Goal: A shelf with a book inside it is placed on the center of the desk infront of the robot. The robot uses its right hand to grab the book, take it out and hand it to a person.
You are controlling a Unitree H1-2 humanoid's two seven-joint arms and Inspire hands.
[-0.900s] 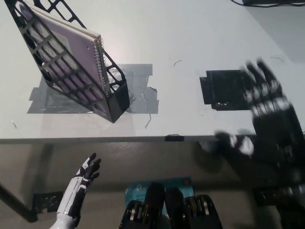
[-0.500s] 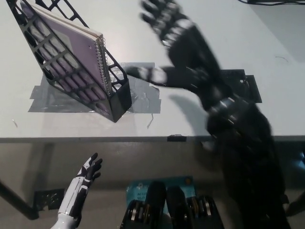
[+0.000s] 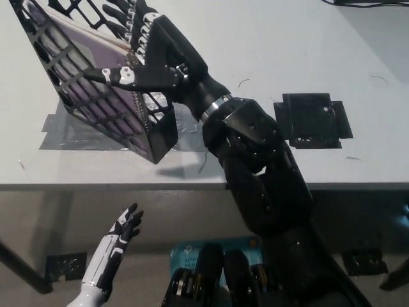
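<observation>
The white desk (image 3: 307, 57) fills the far part of the view, its near edge running left to right across the middle. My black right arm (image 3: 262, 166) comes in from the near right and reaches across the desk toward the far left. On the left part of the desk stands the black lattice shelf (image 3: 96, 112), tilted, on a patch of grey tape (image 3: 64, 135). Inside the shelf leans the book (image 3: 80, 70), purple-covered, its cover showing through the lattice openings.

My right hand (image 3: 150, 54) is at the top edge of the shelf, over the book's right edge. Its fingers (image 3: 128, 16) are spread over the top of the book and the thumb (image 3: 108, 75) lies against the shelf's front, but they have not closed on the book.

A black square patch (image 3: 313, 121) lies on the desk to the right, well apart from the shelf.

My white left hand (image 3: 121, 233) rests low at the near left, below the desk edge, fingers apart and holding nothing.
</observation>
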